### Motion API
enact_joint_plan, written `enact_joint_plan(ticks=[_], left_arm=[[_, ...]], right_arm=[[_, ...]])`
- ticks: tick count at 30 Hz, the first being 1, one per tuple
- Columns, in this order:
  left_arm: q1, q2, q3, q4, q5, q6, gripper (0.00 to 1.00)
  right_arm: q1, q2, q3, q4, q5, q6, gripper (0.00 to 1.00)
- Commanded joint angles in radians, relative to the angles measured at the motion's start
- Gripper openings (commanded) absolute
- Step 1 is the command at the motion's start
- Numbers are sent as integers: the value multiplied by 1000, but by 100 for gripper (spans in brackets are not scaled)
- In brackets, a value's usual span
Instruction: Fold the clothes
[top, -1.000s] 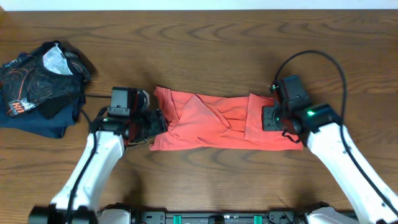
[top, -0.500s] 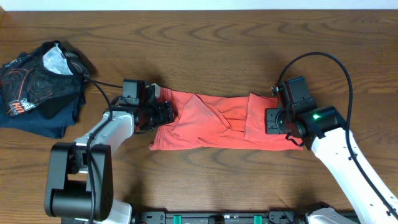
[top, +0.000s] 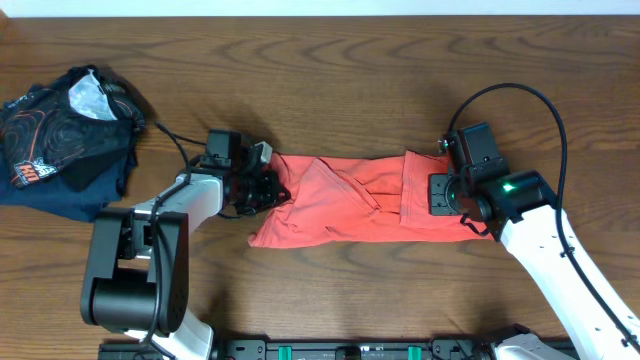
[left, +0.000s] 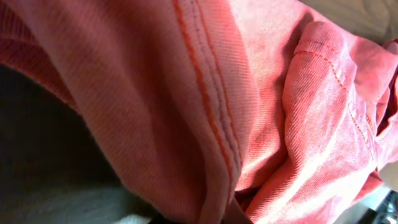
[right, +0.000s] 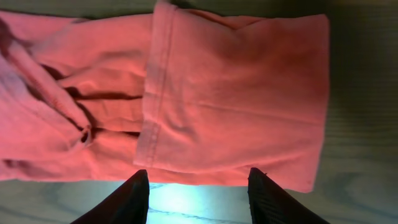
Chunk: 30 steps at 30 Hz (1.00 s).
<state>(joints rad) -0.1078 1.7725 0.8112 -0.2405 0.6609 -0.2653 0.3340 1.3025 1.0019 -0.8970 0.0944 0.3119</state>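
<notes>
So the left gripper (top: 262, 186) has just slid in and snapped shut on the left end of the T-shirt (top: 350, 205); its wrist view is all bunched coral cloth. The shirt lies as a long band mid-table (top: 350, 80). Meanwhile the right gripper (right: 199, 183) hangs over the right end, jaws half apart, holding nothing. I'd guess the next fold can start soon.

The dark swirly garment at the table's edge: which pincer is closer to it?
Left. The left pincer is shut on the coral T-shirt, at its end facing the dark garment; the right pincer is open over the shirt's far end.
</notes>
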Motion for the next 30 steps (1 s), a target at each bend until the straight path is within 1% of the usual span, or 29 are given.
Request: enact_joint_plan(ticks=[1,6,9,12,15,16,19,22,26,30], left_arm=[[42,11,-7,-81,-100,3,6],[151,-62,87,-233,-314,4,6],[219,-94,169,-312,-408,3,6],[273,-105,264,-379,-419,3,6],[279,-105,349,-462,-409,-8,6],[268,-105,377,-496,-380,-9,6],[198,-106,420,-560,-262,-9,6],[80,-107,421,-567,-169,-27,6],[-116,-106,421,-534,-167,-119,6],[-313,-106,421,-424,-182,-204,6]], right_arm=[[-25,1,0,-2,56,25,50],[-87,1,0,-10,56,25,50],[-127,1,0,-25,56,24,49],[-166,1,0,-40,56,24,49],[-199,1,0,-53,56,19,49],[-207,1,0,-56,56,12,50],[-227,2,0,-61,56,-3,50],[-234,1,0,-62,56,-3,49],[-236,1,0,-63,55,-3,49],[-236,1,0,-67,55,-3,49]])
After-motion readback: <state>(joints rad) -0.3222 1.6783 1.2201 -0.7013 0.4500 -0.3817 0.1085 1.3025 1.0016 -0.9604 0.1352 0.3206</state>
